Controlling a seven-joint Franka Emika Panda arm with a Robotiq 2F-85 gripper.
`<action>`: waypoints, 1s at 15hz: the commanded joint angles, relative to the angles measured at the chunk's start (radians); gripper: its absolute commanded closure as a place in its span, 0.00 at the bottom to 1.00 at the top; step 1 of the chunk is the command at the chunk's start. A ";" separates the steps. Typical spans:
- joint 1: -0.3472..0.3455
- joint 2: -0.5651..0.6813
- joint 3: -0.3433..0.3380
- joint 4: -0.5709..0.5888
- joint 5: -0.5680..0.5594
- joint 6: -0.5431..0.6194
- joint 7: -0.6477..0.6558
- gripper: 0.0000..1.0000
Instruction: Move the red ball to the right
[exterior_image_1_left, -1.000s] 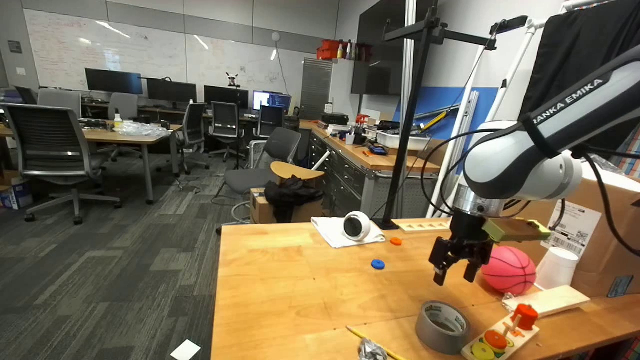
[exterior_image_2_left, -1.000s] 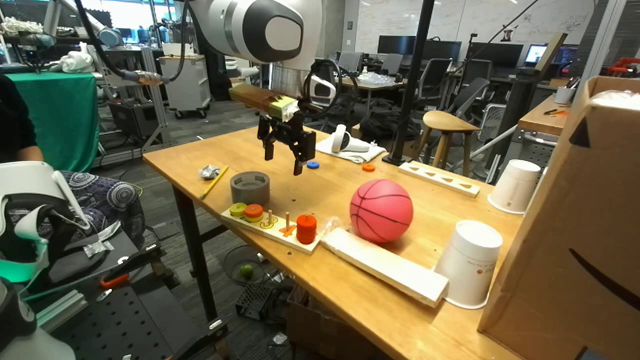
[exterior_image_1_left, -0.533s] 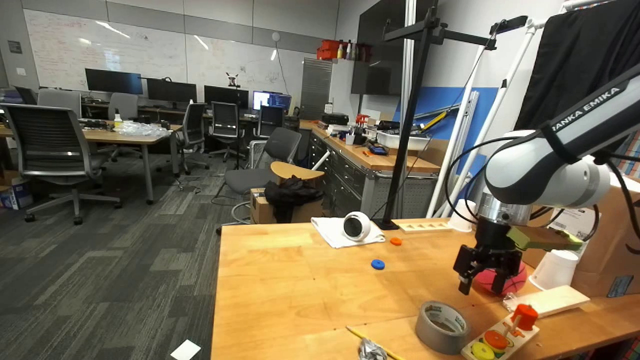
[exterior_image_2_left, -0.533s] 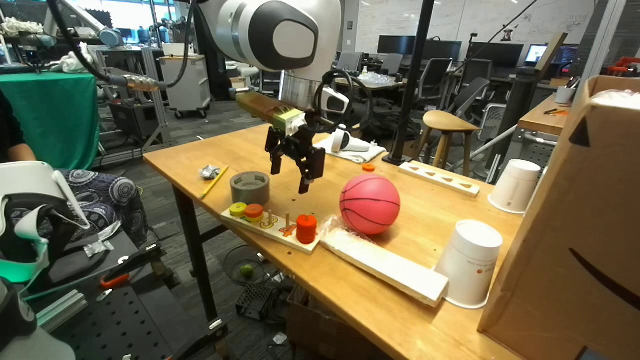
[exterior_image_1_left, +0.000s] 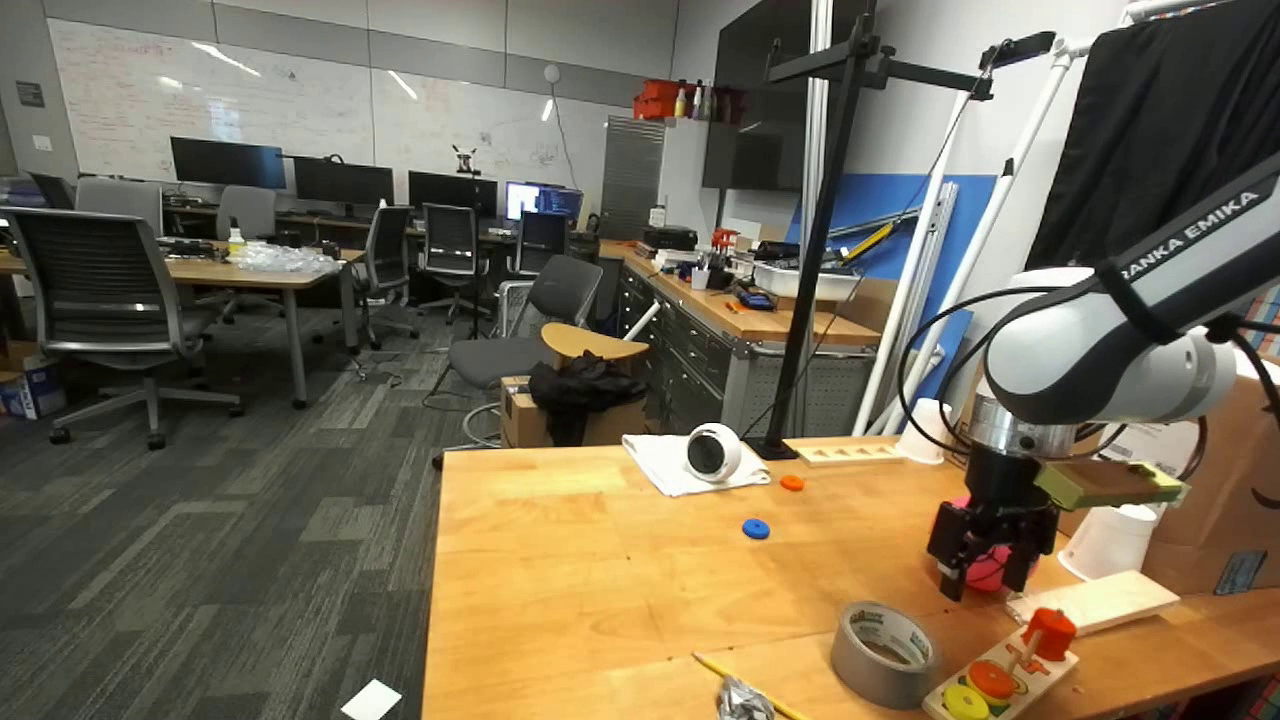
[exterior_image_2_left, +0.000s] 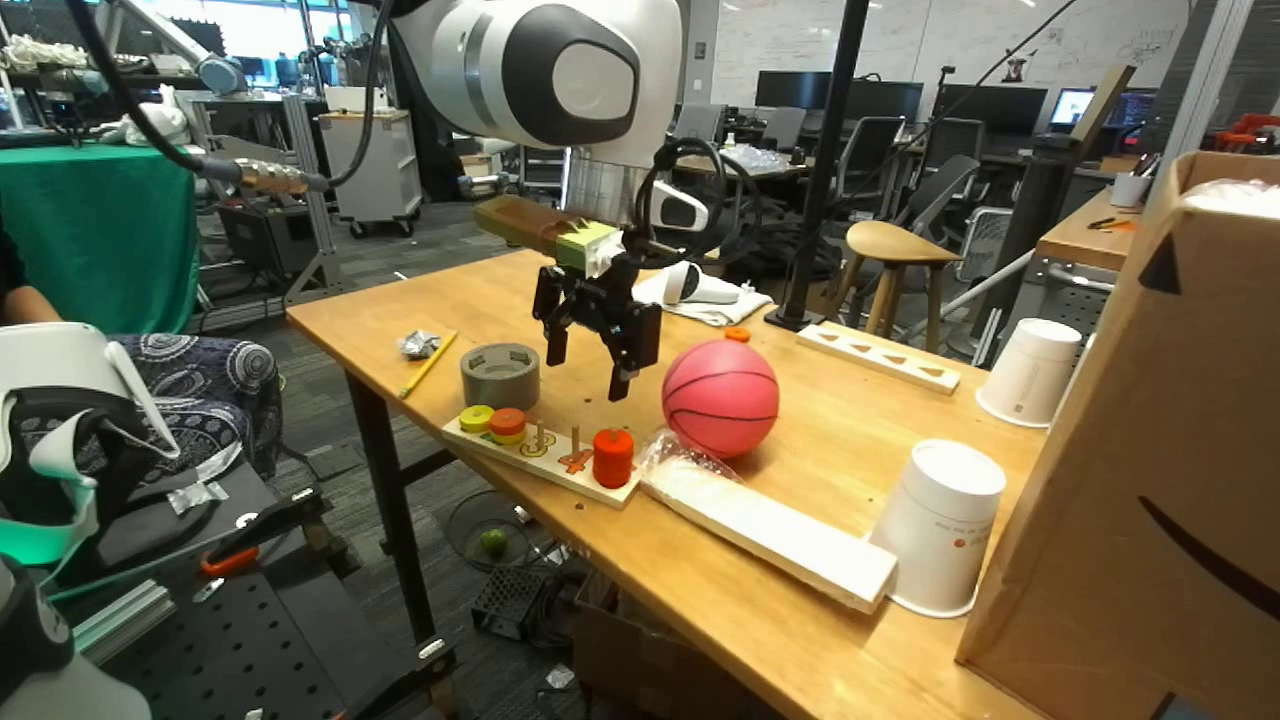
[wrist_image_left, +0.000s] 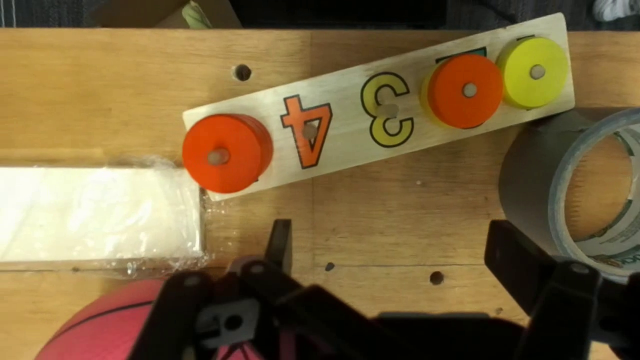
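Note:
The red ball (exterior_image_2_left: 720, 398), pinkish-red with black basketball lines, rests on the wooden table beside the clear-wrapped end of a pale wooden block. In an exterior view the ball (exterior_image_1_left: 988, 570) is partly hidden behind my gripper. In the wrist view the ball (wrist_image_left: 105, 320) shows at the lower left, partly covered by a finger. My gripper (exterior_image_2_left: 588, 372) is open and empty above the table, on the tape-roll side of the ball. In the wrist view the gripper (wrist_image_left: 390, 245) has its fingers wide apart with bare wood between them.
A number peg board (wrist_image_left: 345, 125) with discs lies along the table edge. A grey tape roll (exterior_image_2_left: 500, 376) stands beside it. The pale block (exterior_image_2_left: 770, 530), white cups (exterior_image_2_left: 940, 530) (exterior_image_2_left: 1030, 375) and a cardboard box (exterior_image_2_left: 1130, 450) stand on the ball's far side.
The ball has rolled left in both exterior views, toward my gripper's side. My gripper has moved right and lower, staying open.

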 joint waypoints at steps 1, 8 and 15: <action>0.000 0.009 -0.008 0.010 -0.066 0.041 -0.018 0.00; 0.011 0.092 0.013 0.097 -0.070 0.116 -0.082 0.00; 0.107 0.079 0.031 0.224 -0.411 0.100 -0.027 0.00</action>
